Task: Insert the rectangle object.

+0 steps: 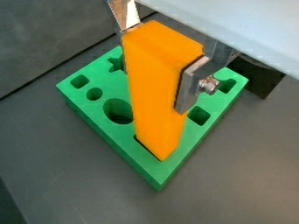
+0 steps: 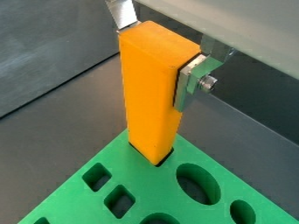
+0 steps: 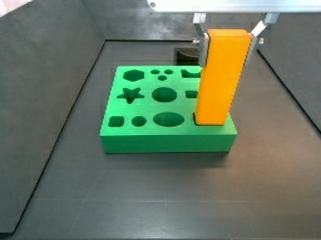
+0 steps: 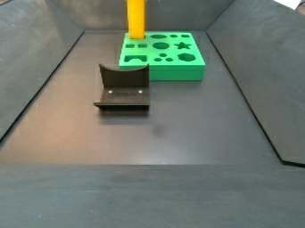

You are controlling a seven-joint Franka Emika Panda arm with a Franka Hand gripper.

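The rectangle object (image 1: 158, 96), a tall smooth orange-yellow bar, stands upright with its lower end in the rectangular hole at a corner of the green board (image 1: 162, 175). It also shows in the other wrist view (image 2: 152, 96) and in both side views (image 3: 222, 80) (image 4: 136, 18). My gripper (image 1: 156, 57) is at the bar's top, its silver fingers (image 1: 191, 86) pressed on opposite faces, shut on the bar. It shows the same in the other wrist view (image 2: 156, 54) and from the side (image 3: 231, 28). The bar's bottom end is hidden inside the board (image 3: 163, 141).
The dark fixture (image 4: 121, 89) stands on the floor beside the board (image 4: 179, 69) and shows behind it in a side view (image 3: 189, 52). The board has several other shaped holes, among them a star (image 3: 129, 94) and circles. Sloped dark walls ring the floor.
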